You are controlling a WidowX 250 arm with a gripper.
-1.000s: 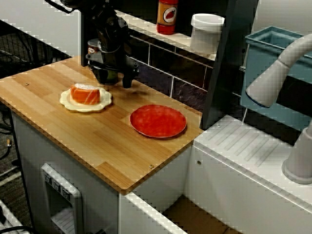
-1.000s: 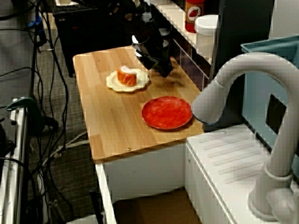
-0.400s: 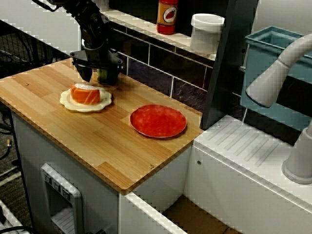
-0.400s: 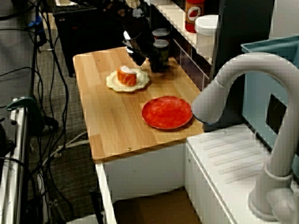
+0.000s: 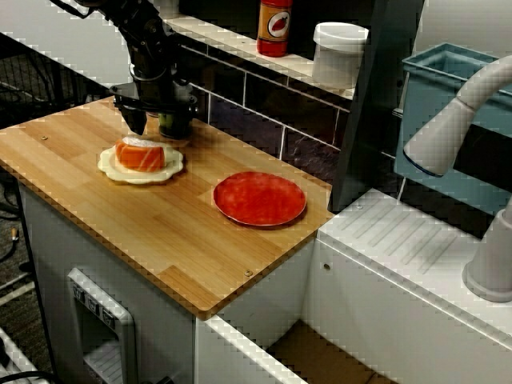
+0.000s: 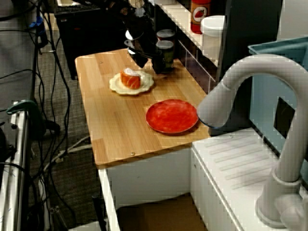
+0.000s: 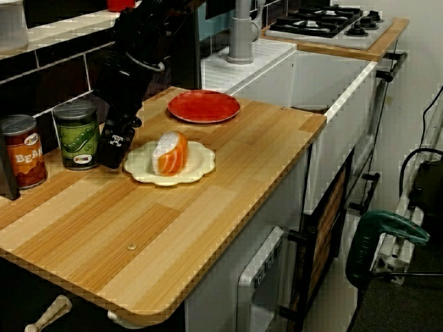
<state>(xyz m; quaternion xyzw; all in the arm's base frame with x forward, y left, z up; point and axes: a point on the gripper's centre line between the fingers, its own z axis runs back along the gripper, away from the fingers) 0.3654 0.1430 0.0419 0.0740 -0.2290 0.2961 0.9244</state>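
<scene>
See the hand (image 5: 158, 124) down low at the back of the bench (image 5: 160, 232), close to the tiled wall (image 5: 264, 104). Read the fingers as spread wide, clamped on nothing.

Sits right at a green can (image 7: 77, 135). In the view facing the wall, shows that can behind the two dark fingers. In the view from the bench end, shows only one finger (image 7: 113, 144), just right of the can and hard against it or nearly so. Is beside the can; can't confirm contact from any view.

Find the can upright on the bench, near the wall, with a red bean can (image 7: 21, 152) just beside it on the side away from the hand.

Spot a salmon sushi piece (image 5: 141, 154) on a scalloped cream plate (image 5: 173, 168), just in front of the hand and apart from it. Looks tipped on its side in the view from the bench end, rice edge toward the cans.

Put a red plate (image 5: 259, 198) further along the bench toward the white drainboard (image 5: 400, 240), well apart from the hand.

Note a ledge (image 5: 240, 44) above the tiles with a red bottle (image 5: 274, 26) and a white tub (image 5: 339, 52). Note a grey faucet (image 6: 240, 82) up front in the view over the faucet, and a teal bin (image 5: 448, 72) near it. See a stove (image 7: 325, 21) past the drainboard in the view from the bench end.
</scene>
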